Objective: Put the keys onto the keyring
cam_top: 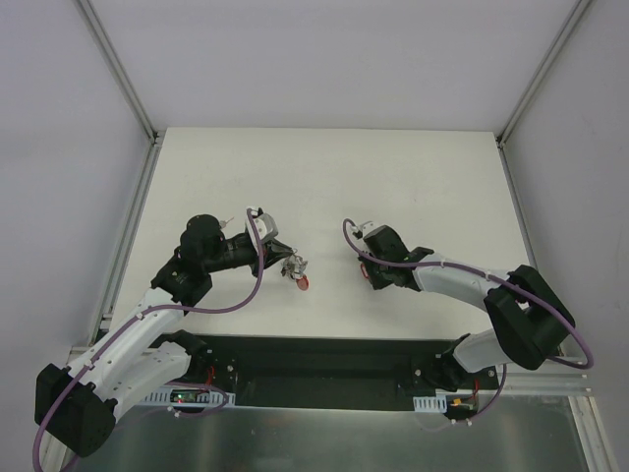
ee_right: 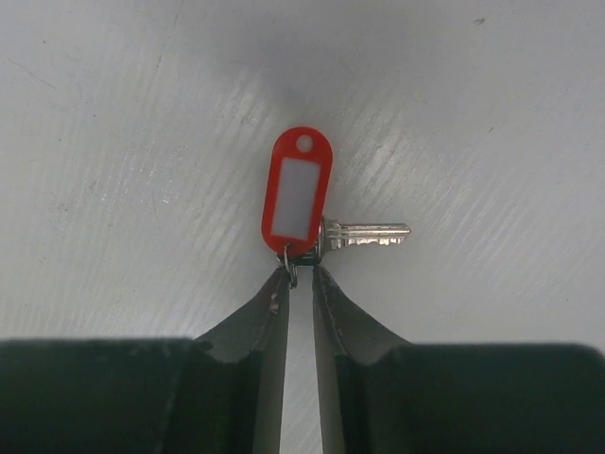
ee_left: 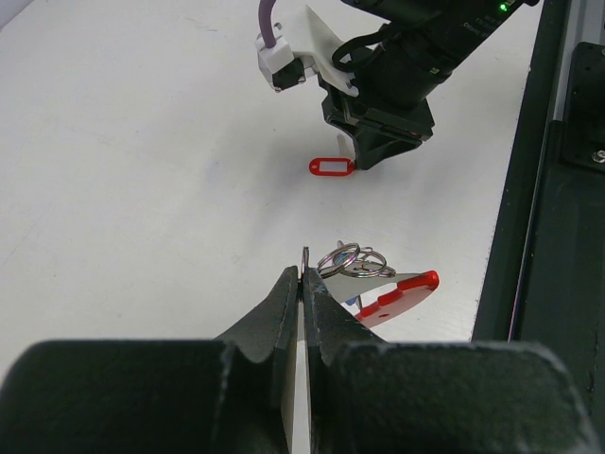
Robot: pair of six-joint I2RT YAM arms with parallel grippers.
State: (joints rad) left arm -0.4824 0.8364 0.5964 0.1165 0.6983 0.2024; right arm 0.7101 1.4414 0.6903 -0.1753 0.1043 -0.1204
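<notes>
My left gripper point(ee_left: 304, 276) is shut on the edge of a thin silver ring of the keyring point(ee_left: 355, 260). Its linked rings and red curved clip point(ee_left: 405, 294) hang to the right of the fingertips, well above the table; a bit of blue shows under the rings. In the top view the left gripper point(cam_top: 283, 262) holds the keyring point(cam_top: 296, 269) at table centre. My right gripper point(ee_right: 301, 272) is slightly open, closing at the head of a silver key point(ee_right: 371, 234) with a red tag and white label point(ee_right: 298, 192), low over the table. The black key is out of view.
The right arm's wrist point(ee_left: 392, 71) stands beyond the keyring in the left wrist view, the red tag point(ee_left: 331, 167) under it. A black strip point(cam_top: 324, 364) runs along the table's near edge. Aluminium frame rails point(cam_top: 128, 236) border the white table.
</notes>
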